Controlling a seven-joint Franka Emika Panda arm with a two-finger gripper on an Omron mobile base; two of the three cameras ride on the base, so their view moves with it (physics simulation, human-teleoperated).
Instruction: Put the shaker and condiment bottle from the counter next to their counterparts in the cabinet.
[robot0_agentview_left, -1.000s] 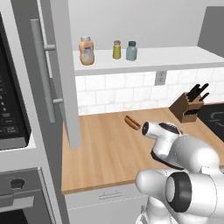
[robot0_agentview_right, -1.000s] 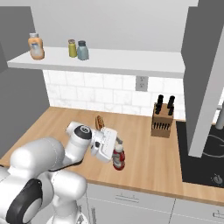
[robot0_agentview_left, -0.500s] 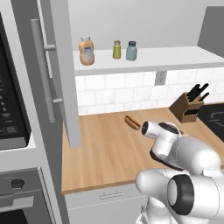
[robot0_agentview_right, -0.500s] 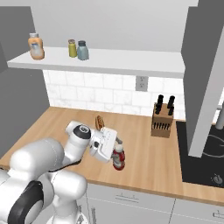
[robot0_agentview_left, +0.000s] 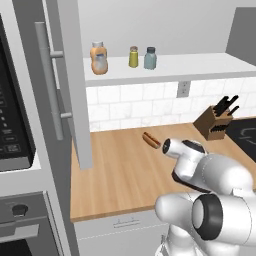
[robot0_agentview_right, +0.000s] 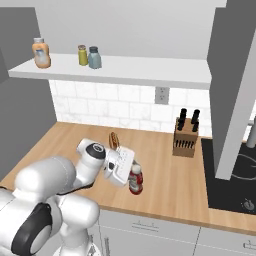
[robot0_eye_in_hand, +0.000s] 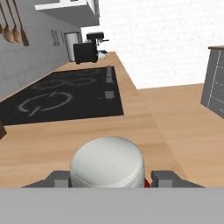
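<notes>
The arm is bent low over the wooden surface (robot0_agentview_right: 165, 175), its wrist turned sideways. The pincer (robot0_agentview_right: 131, 176) is closed around the condiment bottle (robot0_agentview_right: 135, 181), which stands on the surface near the front edge. The bottle's body is mostly visible below the hand. The shaker (robot0_agentview_left: 150, 57) is seen on the cabinet shelf (robot0_agentview_left: 200, 62).

Two raised cameras behind the robot, left and right, look forward and down over the same wooden counter (robot0_agentview_left: 120, 170) and cabinet shelf (robot0_agentview_right: 150, 72). A close hand camera looks along the counter toward the stovetop (robot0_eye_in_hand: 61, 98)
</notes>
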